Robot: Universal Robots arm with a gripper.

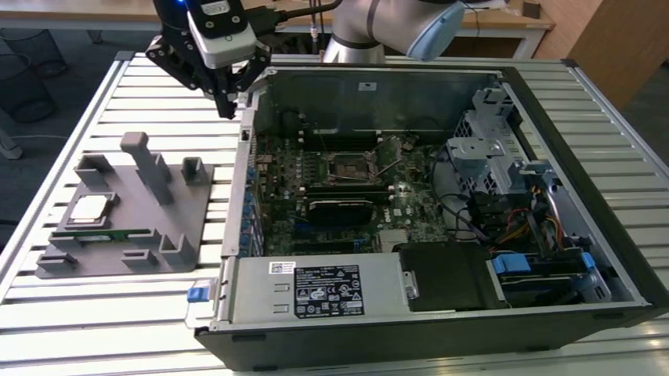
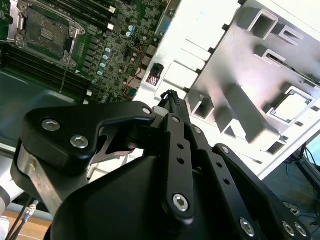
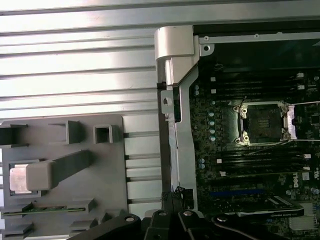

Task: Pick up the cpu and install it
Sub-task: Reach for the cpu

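The gripper [image 1: 225, 108], fingers pressed together and holding nothing, hung above and beyond the tray's [image 1: 131, 215] corner, while the cpu [image 1: 89, 210] lay flat in a pocket on the tray's opposite side.

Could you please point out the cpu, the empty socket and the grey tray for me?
cpu [image 1: 89, 209]: exterior view, middle of its silver top.
socket [image 1: 348, 166]: exterior view, its dark centre.
tray [image 1: 194, 213]: exterior view, bare flat patch of its base.
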